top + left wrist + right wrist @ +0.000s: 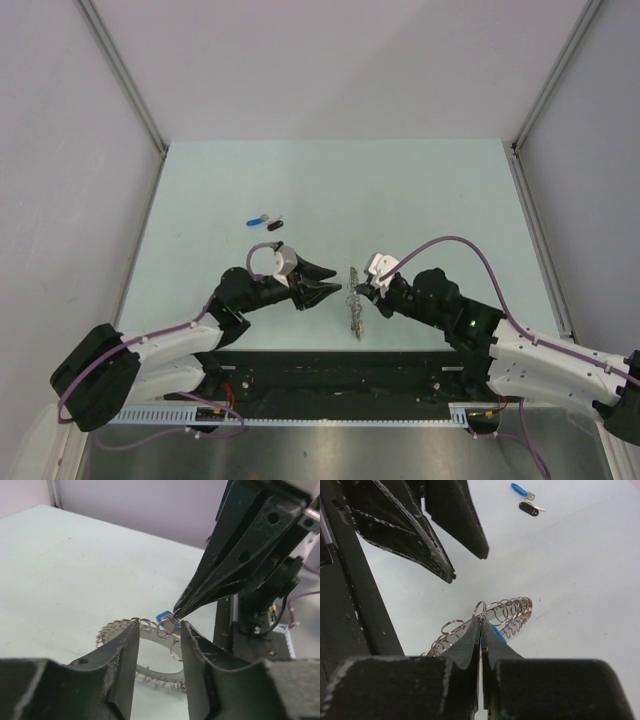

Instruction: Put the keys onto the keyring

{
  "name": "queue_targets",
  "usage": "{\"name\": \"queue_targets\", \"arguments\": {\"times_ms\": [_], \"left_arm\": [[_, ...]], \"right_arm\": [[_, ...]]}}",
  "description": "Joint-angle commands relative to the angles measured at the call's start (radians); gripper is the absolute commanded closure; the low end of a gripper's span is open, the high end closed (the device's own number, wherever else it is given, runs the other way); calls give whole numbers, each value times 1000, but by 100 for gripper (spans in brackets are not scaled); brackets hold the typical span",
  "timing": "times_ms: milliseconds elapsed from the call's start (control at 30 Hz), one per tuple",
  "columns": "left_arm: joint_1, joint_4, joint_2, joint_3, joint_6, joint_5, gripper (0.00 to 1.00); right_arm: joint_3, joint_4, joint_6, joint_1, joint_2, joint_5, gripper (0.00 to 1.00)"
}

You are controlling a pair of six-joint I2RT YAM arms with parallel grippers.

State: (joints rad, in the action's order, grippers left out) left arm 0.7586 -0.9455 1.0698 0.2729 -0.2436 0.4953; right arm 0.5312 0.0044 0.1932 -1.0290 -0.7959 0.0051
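Observation:
The keyring [354,305] stands on edge near the table's front, between my two arms. My right gripper [360,292] is shut on its upper rim, pinching at a wire loop [479,609]. A blue key head [499,633] shows right beside those tips, against the ring. My left gripper [338,279] is open just left of the ring, with nothing between its fingers [125,655]. In the left wrist view the keyring [159,674] and the blue key head [164,616] show through that gap. A loose blue key [261,218] and a black key [274,225] lie farther back on the left.
The pale green table [420,200] is walled by white panels left and right. Along the table's front edge runs a black base rail [330,365]. In the right wrist view the loose blue key [518,488] and black key [528,508] lie at the top.

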Motion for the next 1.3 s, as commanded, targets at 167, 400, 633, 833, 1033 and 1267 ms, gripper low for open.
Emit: {"name": "queue_targets", "arguments": {"times_ms": [167,400,633,833,1033,1267], "left_arm": [[-71,329,94,207,318,261,49],[-71,694,211,414,594,429,47],[-70,810,248,450,661,522,48],[-70,864,289,492,669,540,53],[-67,826,289,493,629,539,64],[-68,765,254,476,566,540,72]], "right_arm": [[38,20,32,6,-9,-47,100],[39,17,34,6,-17,-51,100],[38,11,34,7,-20,-47,100],[39,14,34,6,-23,-51,100],[39,9,29,4,-23,-48,100],[39,-1,23,-5,-14,-36,100]]}}
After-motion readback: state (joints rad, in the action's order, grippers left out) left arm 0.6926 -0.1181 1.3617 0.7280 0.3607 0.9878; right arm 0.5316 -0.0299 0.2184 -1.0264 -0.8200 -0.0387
